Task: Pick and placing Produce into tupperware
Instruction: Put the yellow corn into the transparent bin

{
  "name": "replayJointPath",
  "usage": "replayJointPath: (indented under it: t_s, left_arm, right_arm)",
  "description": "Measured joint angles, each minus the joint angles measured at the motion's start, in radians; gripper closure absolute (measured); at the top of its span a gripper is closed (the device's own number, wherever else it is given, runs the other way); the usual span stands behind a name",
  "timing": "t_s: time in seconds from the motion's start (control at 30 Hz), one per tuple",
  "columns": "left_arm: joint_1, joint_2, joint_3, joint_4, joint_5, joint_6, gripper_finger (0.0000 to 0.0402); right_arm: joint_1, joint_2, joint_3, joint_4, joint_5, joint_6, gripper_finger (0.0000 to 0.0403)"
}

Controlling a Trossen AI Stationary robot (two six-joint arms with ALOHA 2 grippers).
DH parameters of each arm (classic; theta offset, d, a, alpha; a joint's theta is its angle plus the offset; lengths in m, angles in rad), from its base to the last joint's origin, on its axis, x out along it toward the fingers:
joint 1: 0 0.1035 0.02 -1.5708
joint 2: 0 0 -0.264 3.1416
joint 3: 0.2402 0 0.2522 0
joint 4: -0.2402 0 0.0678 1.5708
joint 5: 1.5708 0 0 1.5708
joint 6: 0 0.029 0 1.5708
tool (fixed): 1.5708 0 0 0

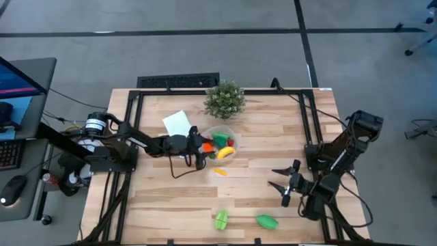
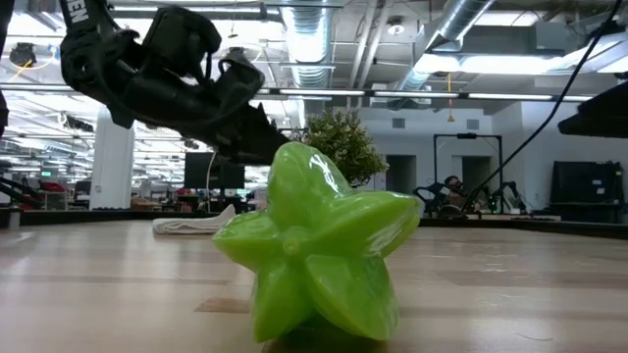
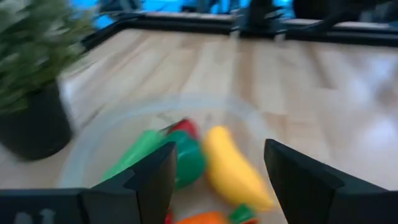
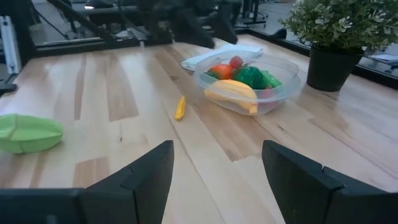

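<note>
1. Your left gripper (image 1: 199, 152) hangs beside the tupperware (image 1: 235, 137), jaws spread, holding nothing.
2. Your right gripper (image 1: 281, 179) waits well apart, jaws spread.
3. Tupperware holds banana (image 4: 233, 91); star fruit (image 1: 221, 219) lies outside.

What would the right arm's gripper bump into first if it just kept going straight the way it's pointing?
Probably the clear tupperware of produce, if the open right gripper keeps its line. The gripper would likely pass over the small yellow-orange piece lying on the table. Depth is hard to judge, so it might pass just beside the tupperware.
</note>
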Motion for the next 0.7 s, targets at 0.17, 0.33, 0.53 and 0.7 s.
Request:
replayJointPath:
  t_s: [0.17,0.33,0.53,0.7]
  left_arm:
    - [-0.041,-0.067,0.000,-0.075,0.128,0.010,0.0168]
    - [-0.111,-0.156,0.001,-0.200,0.214,0.008,0.0168]
    - [-0.273,-0.206,-0.004,-0.328,0.206,0.003,0.0168]
    - [-0.411,-0.208,-0.038,-0.300,0.136,-0.038,0.0168]
  right_arm:
    - [-0.115,0.000,0.000,0.233,-0.144,-0.283,0.0163]
    - [-0.243,0.000,0.001,0.516,-0.311,-0.605,0.0163]
    - [-0.359,0.000,0.001,0.682,-0.428,-0.803,0.0163]
    - [-0.454,0.068,0.004,0.779,-0.533,-0.839,0.0163]
